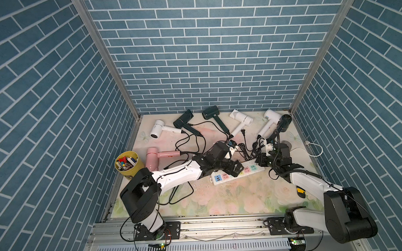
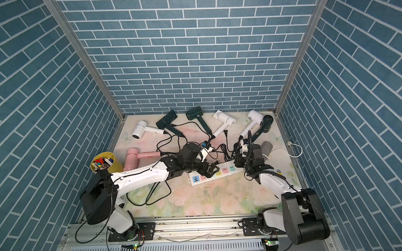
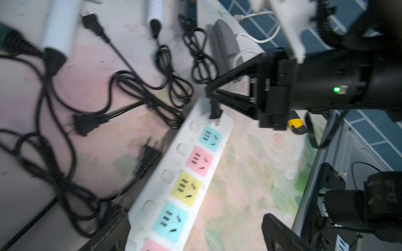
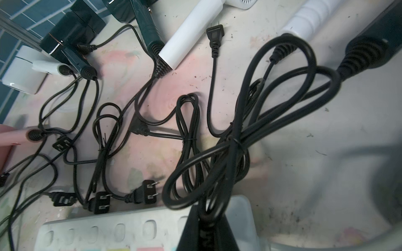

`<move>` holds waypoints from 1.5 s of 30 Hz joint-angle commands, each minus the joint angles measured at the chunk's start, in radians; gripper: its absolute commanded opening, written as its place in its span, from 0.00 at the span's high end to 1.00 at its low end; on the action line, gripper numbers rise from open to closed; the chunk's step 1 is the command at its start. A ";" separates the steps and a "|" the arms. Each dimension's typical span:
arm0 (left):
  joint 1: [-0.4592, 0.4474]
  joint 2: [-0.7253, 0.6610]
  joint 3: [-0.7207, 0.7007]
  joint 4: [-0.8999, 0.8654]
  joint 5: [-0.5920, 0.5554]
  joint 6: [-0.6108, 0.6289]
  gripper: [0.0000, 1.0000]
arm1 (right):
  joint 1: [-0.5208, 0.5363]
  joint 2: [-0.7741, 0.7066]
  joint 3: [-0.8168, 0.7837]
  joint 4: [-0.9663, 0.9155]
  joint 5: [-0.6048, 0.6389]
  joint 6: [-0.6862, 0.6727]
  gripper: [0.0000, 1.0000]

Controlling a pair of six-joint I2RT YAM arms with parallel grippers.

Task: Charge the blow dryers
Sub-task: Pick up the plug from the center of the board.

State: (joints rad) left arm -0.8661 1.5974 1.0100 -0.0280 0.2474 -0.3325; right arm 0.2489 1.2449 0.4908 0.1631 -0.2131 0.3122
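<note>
Plug [image 3: 215, 111] in right hand [image 3: 210, 93]: clear from left wrist, hidden from top.

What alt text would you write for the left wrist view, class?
The right gripper, shut on a black plug, holds it over the end of a white power strip with coloured sockets. Bundled black cords and loose plugs lie beside it.

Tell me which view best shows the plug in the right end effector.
Left wrist: the plug sits clear, prongs toward the end of the strip. Right wrist shows only its cord; in both top views it is too small to make out.
</note>
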 commanded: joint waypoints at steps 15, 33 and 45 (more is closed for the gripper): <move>0.085 -0.095 -0.127 0.103 0.023 -0.047 0.01 | 0.098 -0.078 -0.105 0.214 0.152 -0.082 1.00; -0.010 0.324 0.202 0.229 0.140 -0.075 0.14 | 0.085 -0.111 0.083 -0.110 0.130 0.205 1.00; -0.028 0.536 0.440 0.189 0.195 -0.063 0.37 | 0.012 -0.131 0.080 -0.136 -0.049 0.343 1.00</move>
State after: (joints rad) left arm -0.8917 2.1078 1.4109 0.1860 0.4309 -0.4088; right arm 0.2737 1.1385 0.5472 0.0319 -0.1986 0.5915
